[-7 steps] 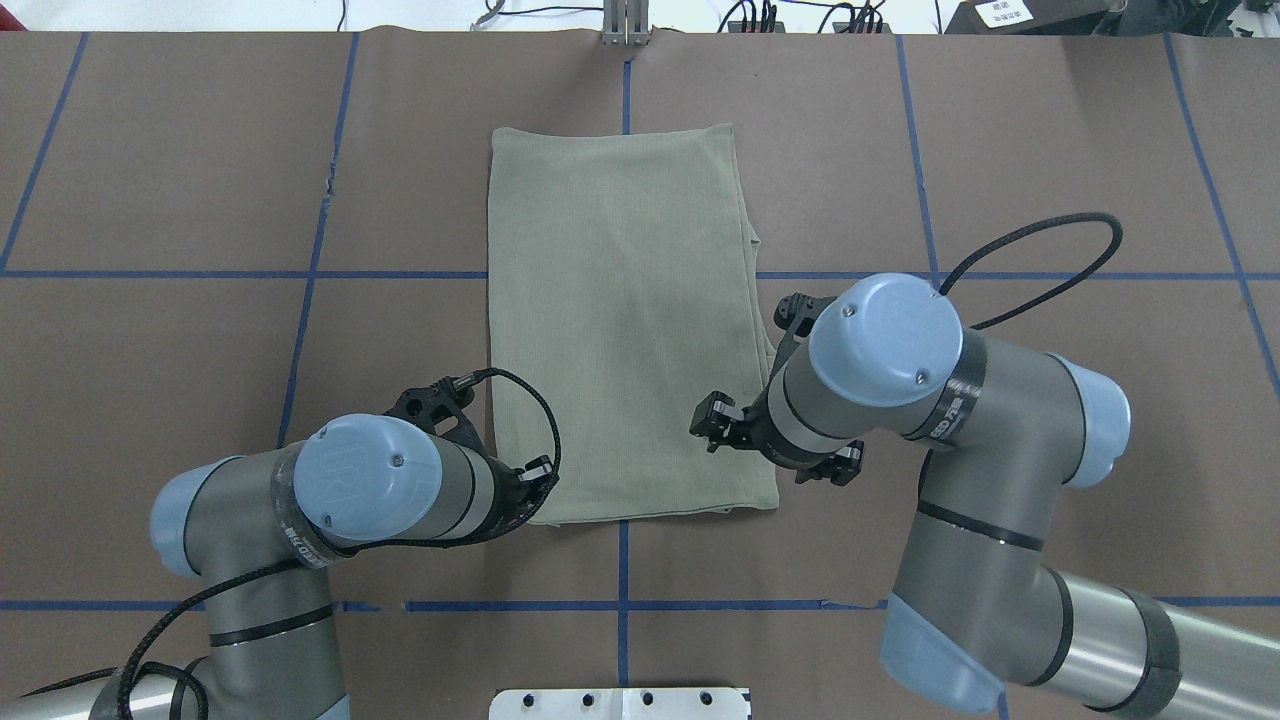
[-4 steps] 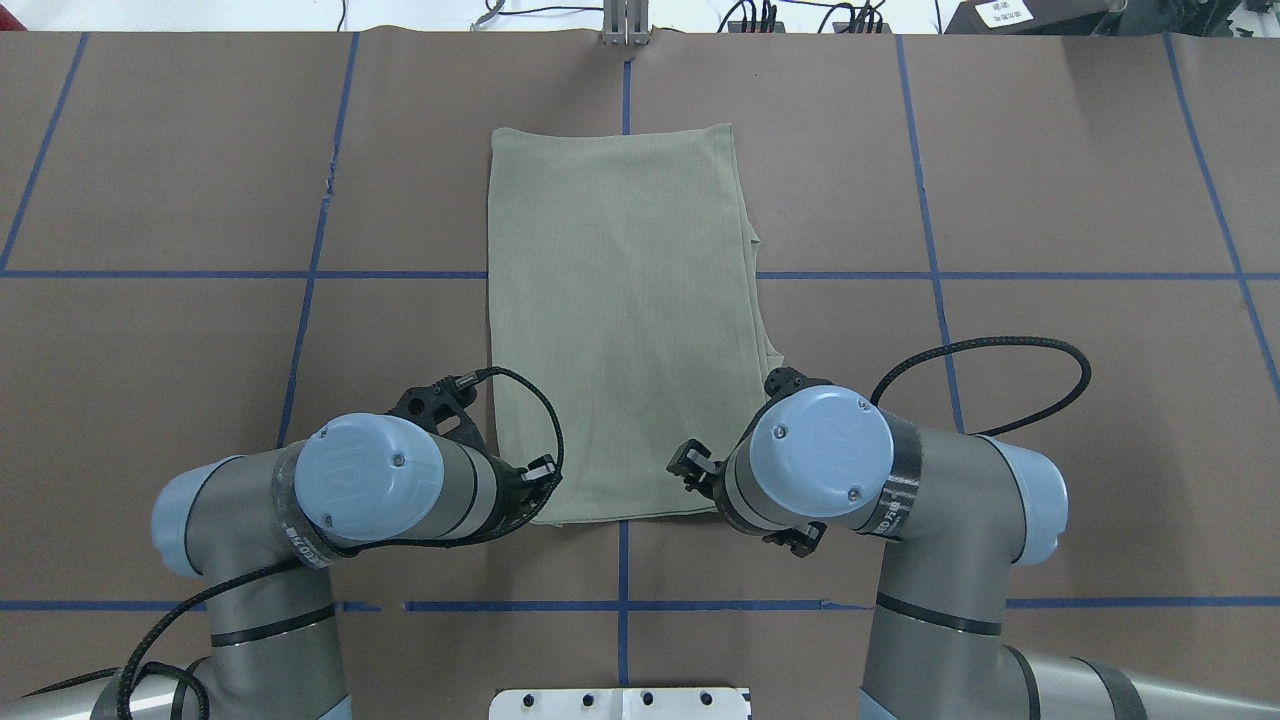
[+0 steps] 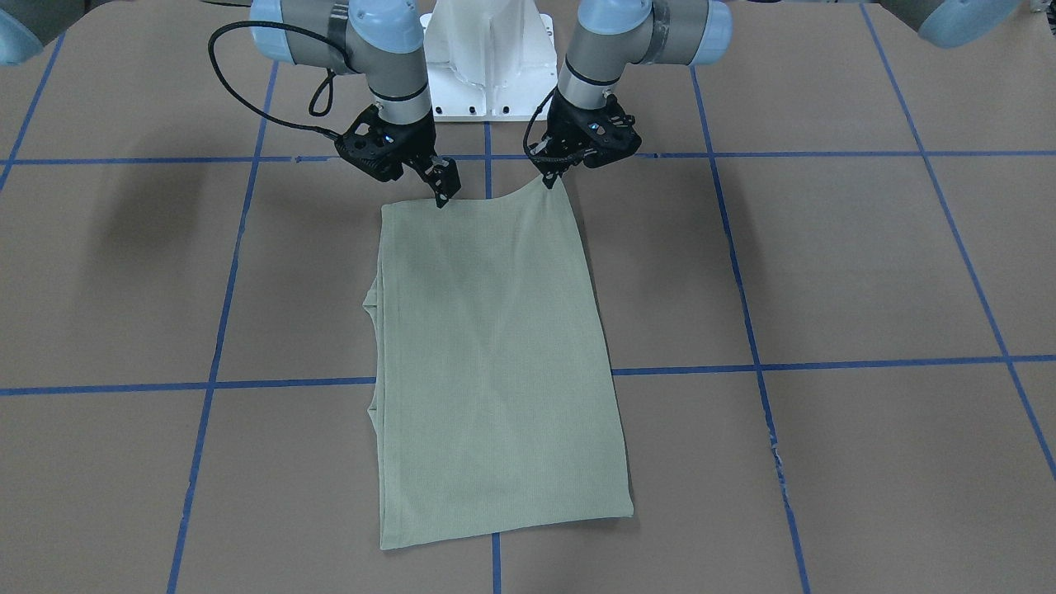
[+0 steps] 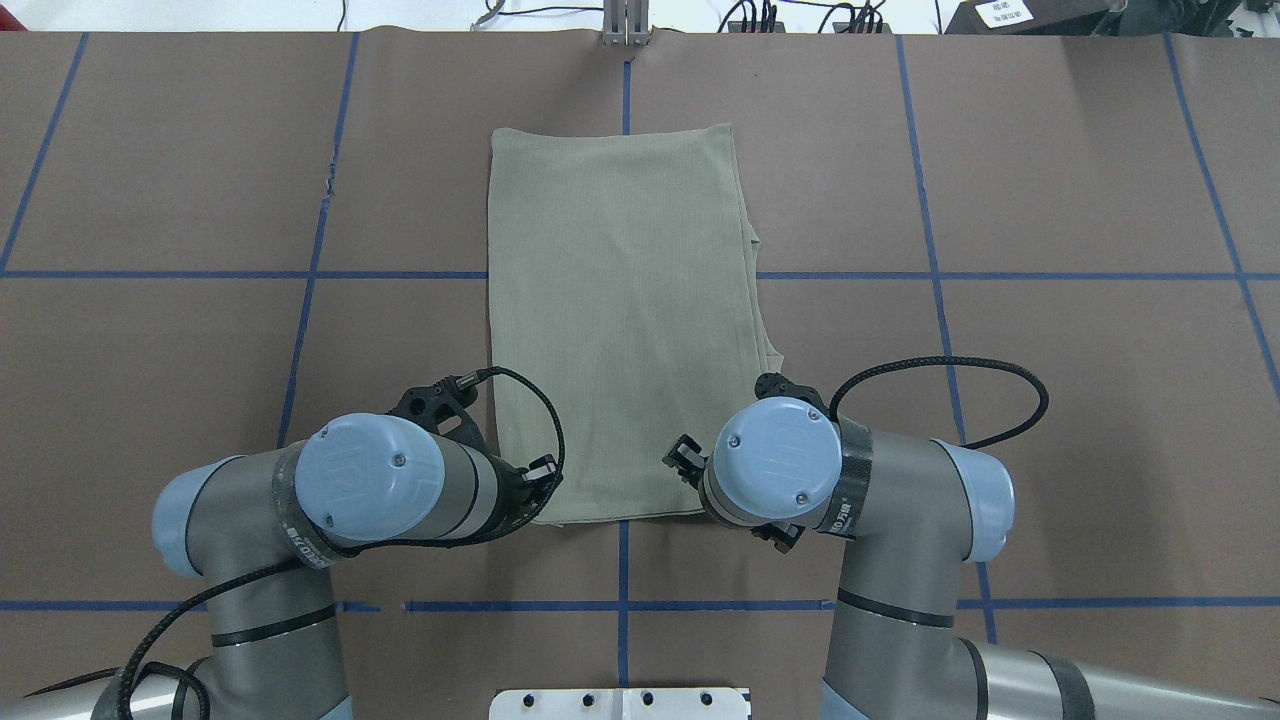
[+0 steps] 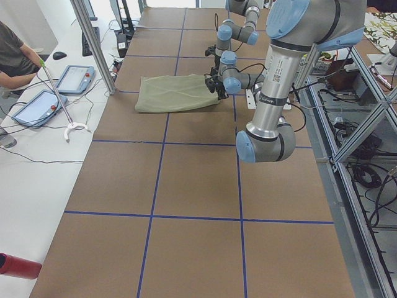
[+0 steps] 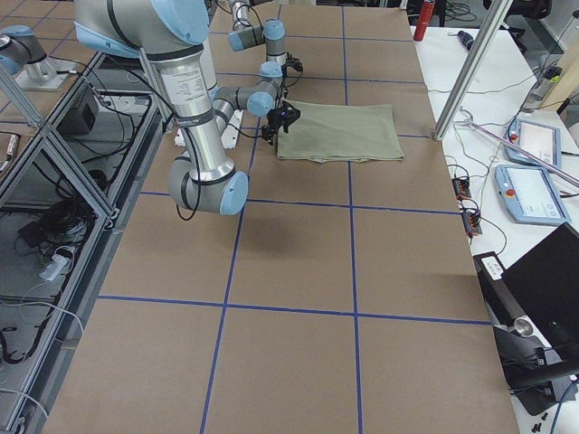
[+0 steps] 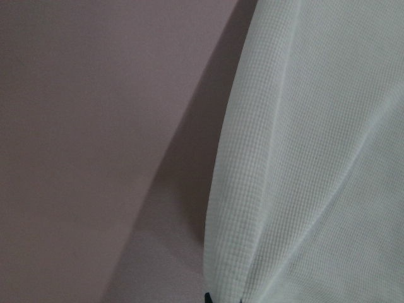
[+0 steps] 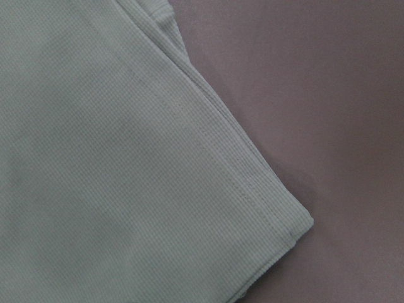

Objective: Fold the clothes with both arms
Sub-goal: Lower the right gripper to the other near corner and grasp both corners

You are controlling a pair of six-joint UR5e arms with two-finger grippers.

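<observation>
Brown paper crossed with blue tape lines [image 4: 200, 274] covers the table [image 4: 150, 150], and the shirt [image 4: 620, 300] lies at its middle, folded into a long flat panel. It looks light, soft and floppy, with stacked layers along one side, so I'd take it by the two near corners, catching every layer. The left claw [image 3: 551, 175] pinches one near corner, lifted into a peak. The right claw [image 3: 443, 188] sits at the other, and it stands wide open.
</observation>
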